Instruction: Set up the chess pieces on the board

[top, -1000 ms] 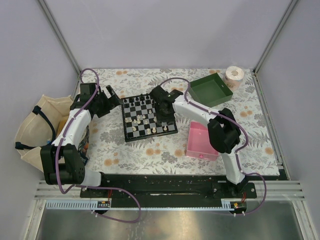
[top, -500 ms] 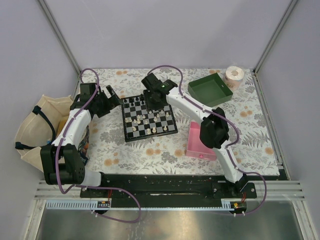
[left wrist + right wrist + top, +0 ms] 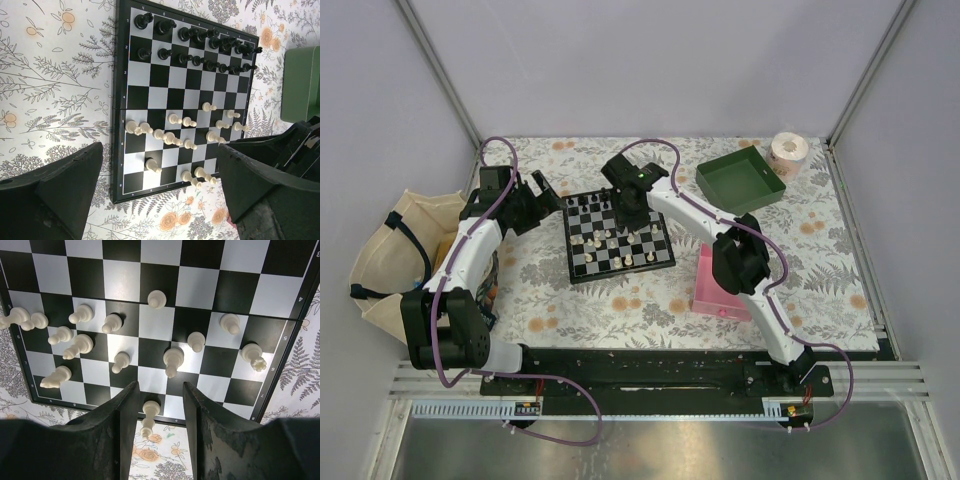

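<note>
Top view: the board (image 3: 620, 270) lies mid-worktop (image 3: 800, 260). The right jaws hang over it to work; the left jaws stand beside it, out of the way.

Left wrist: the left jaws are spread wide and empty.

Right wrist: the right jaws are half-parted and empty, above a white piece (image 3: 147, 419) on the board's edge.

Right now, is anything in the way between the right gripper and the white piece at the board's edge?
Nothing visible. The white piece sits at the edge of the board, right below the right gripper and in line with the gap of its open jaws. The other white pieces stand farther in, none in between.
</note>
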Available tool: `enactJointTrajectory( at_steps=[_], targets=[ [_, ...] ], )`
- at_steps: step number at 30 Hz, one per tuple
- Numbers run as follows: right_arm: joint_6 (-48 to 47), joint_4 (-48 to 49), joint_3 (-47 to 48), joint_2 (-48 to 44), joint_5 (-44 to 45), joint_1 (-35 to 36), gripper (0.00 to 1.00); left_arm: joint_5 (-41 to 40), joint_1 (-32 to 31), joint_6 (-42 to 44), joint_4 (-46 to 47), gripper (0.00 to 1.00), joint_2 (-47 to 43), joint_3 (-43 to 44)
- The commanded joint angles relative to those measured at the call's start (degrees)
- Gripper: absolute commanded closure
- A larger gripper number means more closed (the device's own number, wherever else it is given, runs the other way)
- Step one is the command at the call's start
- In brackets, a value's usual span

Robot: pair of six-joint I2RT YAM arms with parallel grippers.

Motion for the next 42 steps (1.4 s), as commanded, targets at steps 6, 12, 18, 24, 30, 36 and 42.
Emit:
enactJointTrajectory(
  at_steps=[6,12,18,24,30,36,42],
  targets=[
    [0.4,-0.1,0.5,0.4,-1.5,-0.1,0.52,1.3,0.4,-0.2,2.7,0.01,-0.3,0.0],
    [0.5,-0.4,1.1,1.4,-1.4,-0.1,0.54,1.0,0.3,-0.2,2.5,0.01,-0.3,0.0],
    [0.5,-0.8,1.6,2.1,-1.1,-0.2,0.54,1.0,0.4,-0.2,2.5,0.01,-0.1,0.1],
    [0.5,-1.0,2.7,3.3,-1.1,-0.3,0.55,1.2,0.4,-0.1,2.5,0.01,0.0,0.1],
    [0.0,-1.2,4.0,4.2,0.6,-0.5,0.56,1.4,0.4,-0.2,2.5,0.01,0.4,0.4],
    [0.1,-1.2,3.8,4.5,0.2,-1.0,0.59,1.2,0.4,-0.2,2.4,0.01,0.0,0.2],
    [0.0,-1.1,3.9,4.6,0.5,-1.0,0.64,1.4,0.4,-0.2,2.4,0.01,0.0,0.1]
  ],
)
